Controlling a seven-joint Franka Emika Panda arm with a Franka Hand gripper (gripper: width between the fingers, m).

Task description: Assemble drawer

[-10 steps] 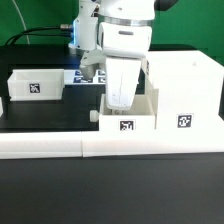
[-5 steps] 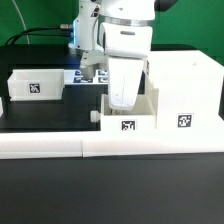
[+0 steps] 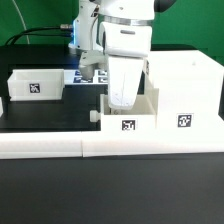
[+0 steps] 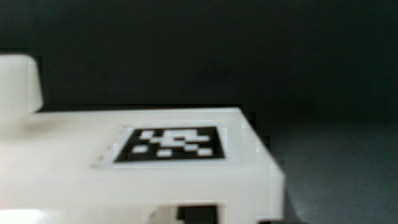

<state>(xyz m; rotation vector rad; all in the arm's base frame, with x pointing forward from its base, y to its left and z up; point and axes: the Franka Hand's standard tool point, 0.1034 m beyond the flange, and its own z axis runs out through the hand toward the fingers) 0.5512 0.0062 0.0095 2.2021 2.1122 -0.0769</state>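
The tall white drawer case with a square tag stands at the exterior view's right. A small tagged open-top tray sits right against its left side, by the front rail. My gripper reaches straight down into this tray, and its fingertips are hidden behind the tray's wall. A second tagged tray sits apart at the exterior view's left. The wrist view is blurred and shows a white tagged surface at its lower left; I cannot make out fingers in it.
A long low white border rail runs along the front edge of the black table. The marker board lies behind my arm, partly hidden. Cables and the arm's base are at the back.
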